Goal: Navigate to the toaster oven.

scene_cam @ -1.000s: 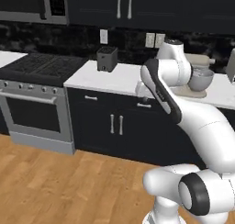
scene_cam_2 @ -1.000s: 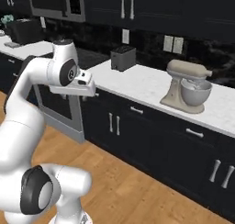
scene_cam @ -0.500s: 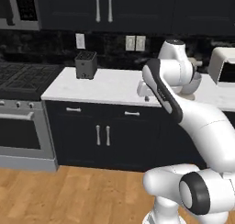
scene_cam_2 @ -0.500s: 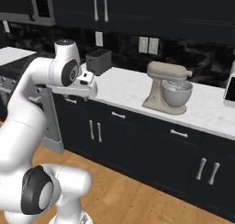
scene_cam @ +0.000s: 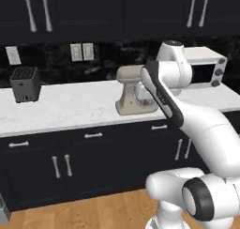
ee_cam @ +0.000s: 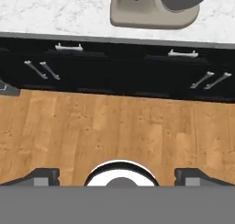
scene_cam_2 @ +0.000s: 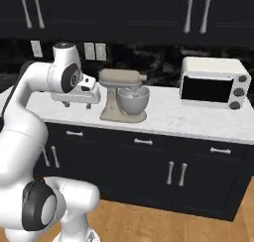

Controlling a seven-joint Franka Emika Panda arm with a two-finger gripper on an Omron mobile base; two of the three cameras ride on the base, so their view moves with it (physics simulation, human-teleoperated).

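Everything's slid left across both base views since half a second ago, so the base has rolled right; the stove's almost gone from view. Toaster oven (scene_cam_2: pixel 214 83) now sits fully in view on the white marble tabletop (scene_cam_2: pixel 188 117), right of the stand mixer (scene_cam_2: pixel 122 95). Black toaster (scene_cam: pixel 25 84) sits far left. Dark cabinets (scene_cam_2: pixel 149 171), wood floor (ee_cam: pixel 114 126). Pincer (ee_cam: pixel 117 176) hangs spread wide over the floor, holding nothing.

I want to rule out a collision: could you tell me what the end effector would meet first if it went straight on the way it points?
Probably the wooden floor in front of the dark cabinets; the end effector points down at it, nothing between, though depth is unclear.
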